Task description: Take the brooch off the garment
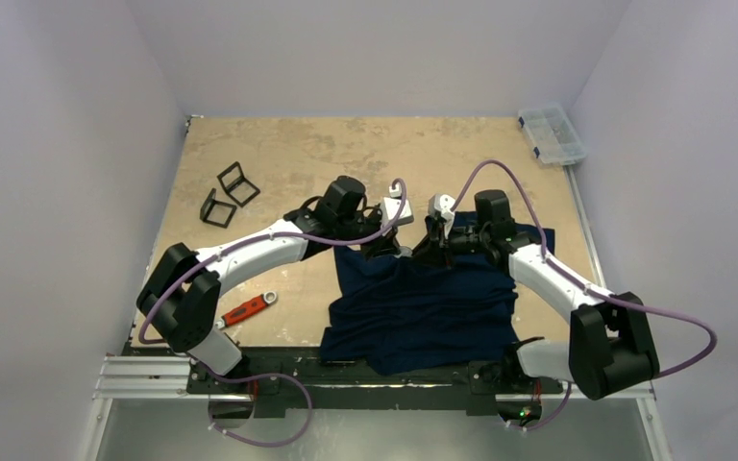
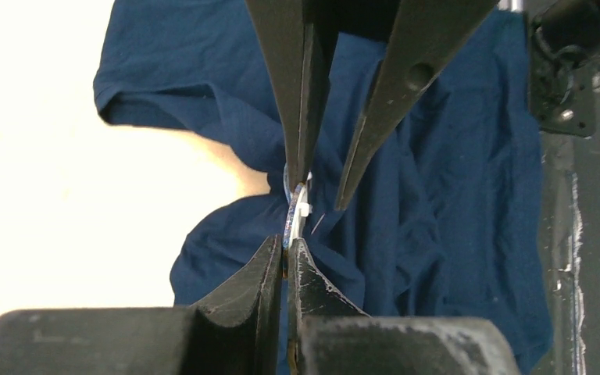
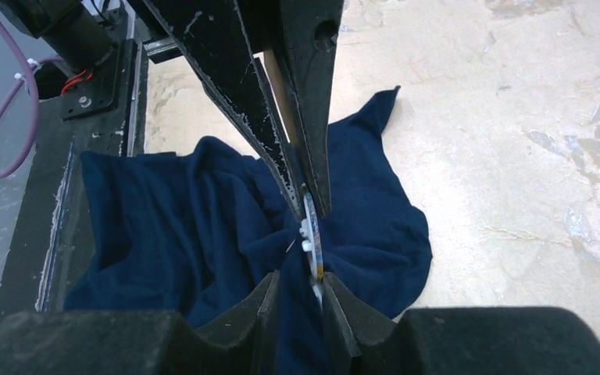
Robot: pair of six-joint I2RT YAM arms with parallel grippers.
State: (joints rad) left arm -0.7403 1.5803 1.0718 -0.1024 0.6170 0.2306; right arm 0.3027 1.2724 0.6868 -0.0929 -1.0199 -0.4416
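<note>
Brooch (image 2: 295, 215) removal at the handover stage: I had the left tool (image 2: 287, 248) clamped on the disc's rim, clear of the navy garment (image 1: 423, 307). The garment lay against the near edge of the bench (image 1: 346, 144), right of middle. The right tool (image 3: 301, 285) stood with fingers parted, one touching the brooch. Next, I judged, the right needed to finish letting go while the left carried the brooch away.

The tan table (image 1: 346, 144) carries the garment (image 1: 423, 307) (rumpled, near edge), a red-handled tool (image 1: 247, 309) near left, 2 black frames (image 1: 229, 194) far left, and a clear box (image 1: 551, 134) far right.
</note>
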